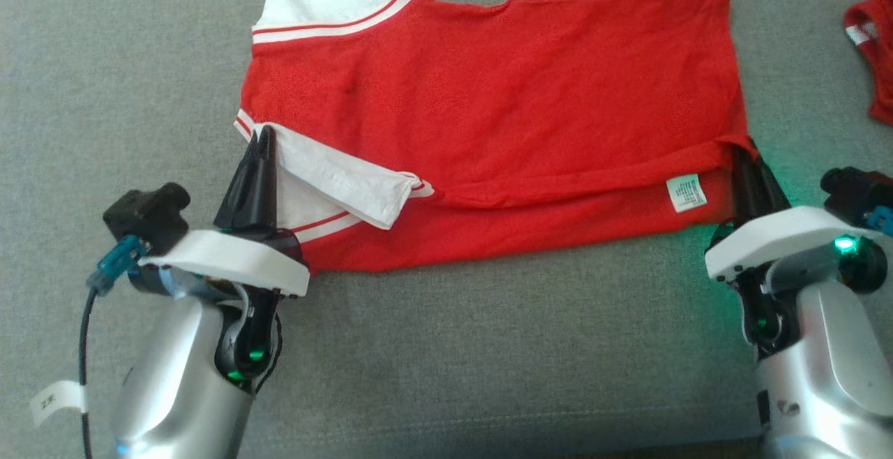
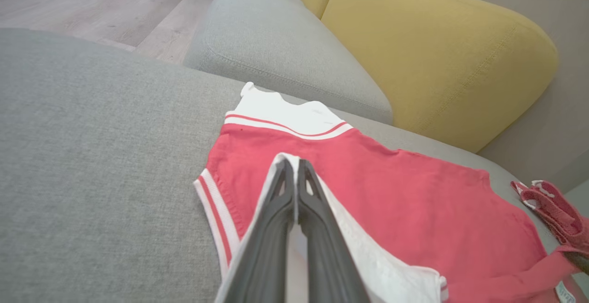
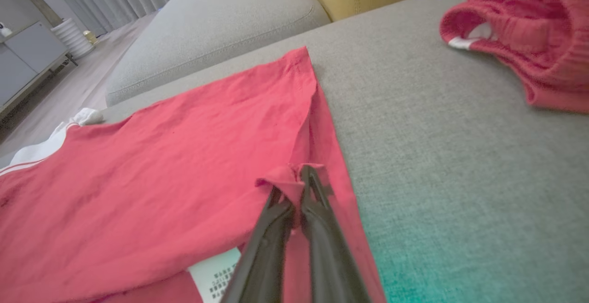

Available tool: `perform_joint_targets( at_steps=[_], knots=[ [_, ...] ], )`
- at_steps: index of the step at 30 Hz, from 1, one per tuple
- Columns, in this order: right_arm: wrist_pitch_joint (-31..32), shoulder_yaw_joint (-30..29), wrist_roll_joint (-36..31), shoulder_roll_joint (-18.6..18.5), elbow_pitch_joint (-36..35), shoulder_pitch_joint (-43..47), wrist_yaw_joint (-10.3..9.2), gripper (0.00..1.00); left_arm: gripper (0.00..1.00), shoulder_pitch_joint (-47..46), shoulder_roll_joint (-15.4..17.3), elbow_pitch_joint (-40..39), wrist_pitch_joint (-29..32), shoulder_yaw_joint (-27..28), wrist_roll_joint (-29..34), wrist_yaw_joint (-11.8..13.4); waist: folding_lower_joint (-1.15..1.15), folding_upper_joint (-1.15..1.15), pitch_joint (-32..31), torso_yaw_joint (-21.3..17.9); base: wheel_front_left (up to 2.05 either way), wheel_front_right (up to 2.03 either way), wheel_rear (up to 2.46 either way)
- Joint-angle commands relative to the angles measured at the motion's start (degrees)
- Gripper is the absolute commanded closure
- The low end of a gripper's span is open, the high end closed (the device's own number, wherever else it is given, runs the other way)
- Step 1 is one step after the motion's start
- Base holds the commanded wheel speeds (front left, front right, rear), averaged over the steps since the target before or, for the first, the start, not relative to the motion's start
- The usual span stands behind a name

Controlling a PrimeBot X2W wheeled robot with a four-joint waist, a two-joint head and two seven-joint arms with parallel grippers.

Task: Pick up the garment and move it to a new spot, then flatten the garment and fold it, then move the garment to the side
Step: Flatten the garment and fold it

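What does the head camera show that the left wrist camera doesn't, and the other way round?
Head view: the robot's silver left forearm and right forearm, with a green light on the right wrist.
Left wrist view: a yellow cushion, a grey cushion and wooden floor.
Both: the red and white garment on the grey sofa seat, the left gripper shut on its white sleeve, and a second red garment off to the right.
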Motion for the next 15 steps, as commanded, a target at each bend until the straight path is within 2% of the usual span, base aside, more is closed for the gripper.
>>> perform_joint_targets(
  at_steps=[1,2,9,15],
  knots=[
    [-1.3,1.4,-0.3,-0.4,-1.3,-2.1,0.37,0.00,0.06,-2.0,0.3,-0.7,-0.7,1.8,0.4,-0.5,0.00,0.00,0.0,-0.1,0.00,0.00,0.00],
    [-1.7,1.4,-0.2,-0.4,-1.2,-2.4,0.37,0.00,0.00,-2.0,0.1,-0.4,-0.8,2.0,0.3,-0.6,0.00,0.00,-0.1,-0.1,0.00,0.00,0.00],
    [-4.6,0.2,-0.5,-0.5,-3.1,-1.8,0.37,0.00,0.00,1.6,-0.3,-2.5,-1.1,4.0,0.3,-1.1,0.00,0.00,-1.0,0.1,0.00,0.00,0.00],
    [-5.6,-2.3,-2.1,-0.4,-10.3,3.1,0.37,0.00,0.00,12.9,0.7,-9.6,0.8,4.3,-0.8,-0.5,0.00,0.00,-2.3,0.5,0.00,0.00,0.00]
  ],
)
